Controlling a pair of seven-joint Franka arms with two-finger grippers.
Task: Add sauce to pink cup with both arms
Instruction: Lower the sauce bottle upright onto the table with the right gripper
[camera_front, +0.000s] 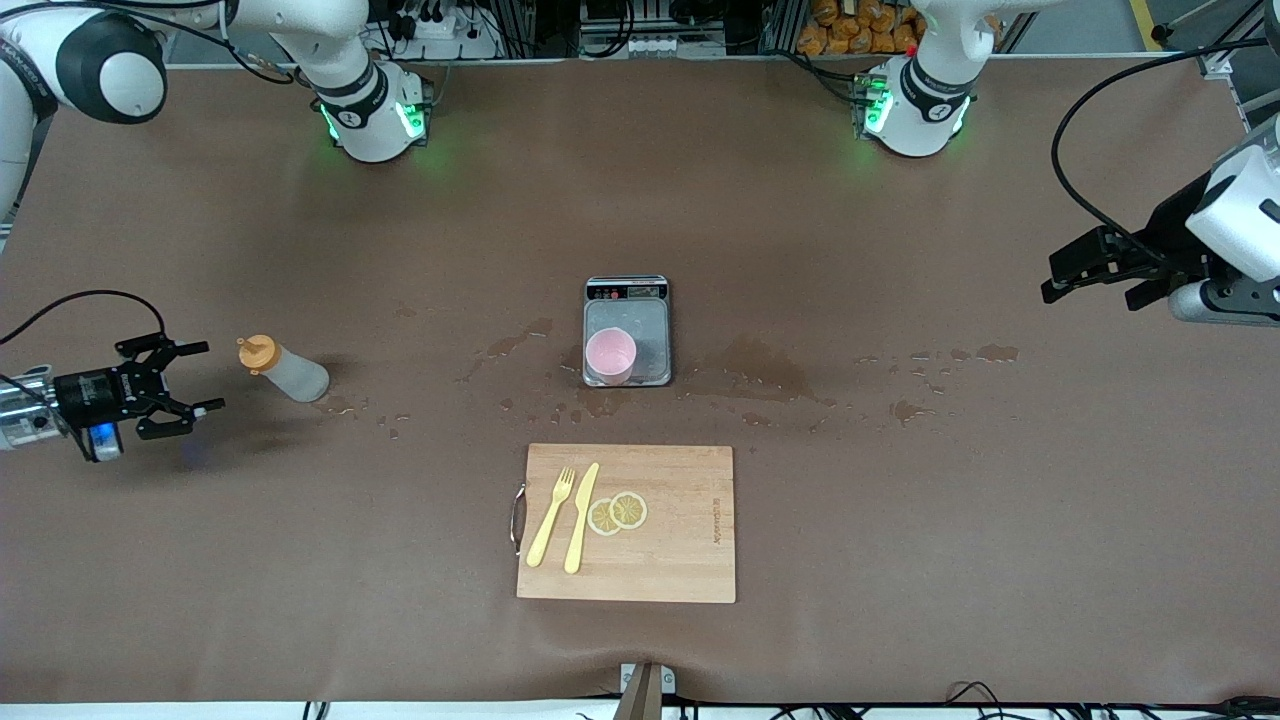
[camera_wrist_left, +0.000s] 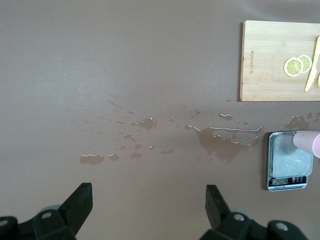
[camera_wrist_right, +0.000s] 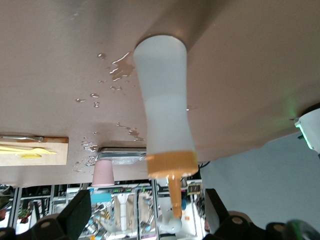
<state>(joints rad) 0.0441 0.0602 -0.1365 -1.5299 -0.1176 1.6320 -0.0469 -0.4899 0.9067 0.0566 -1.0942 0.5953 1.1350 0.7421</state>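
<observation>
The sauce (camera_front: 285, 370) stands on the desk (camera_front: 900, 520) toward the right arm's end, just beside the spread, empty right hand (camera_front: 200, 378). The pink cup (camera_front: 610, 356) sits on a grey scale (camera_front: 627, 330), puddles (camera_front: 750, 365) around it. The left hand (camera_front: 1050, 280) hovers spread, waiting.

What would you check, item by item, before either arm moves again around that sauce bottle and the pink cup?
1. Sauce bottle standing upright on the table: ok.
2. Right gripper open and clear of the bottle: ok.
3. Pink cup upright on the grey scale: ok.
4. Left gripper open, empty, waiting at its end of the table: ok.
5. Table dry: not ok, spilled puddles beside the scale.
6. Sauce in the cup: cannot tell.
</observation>
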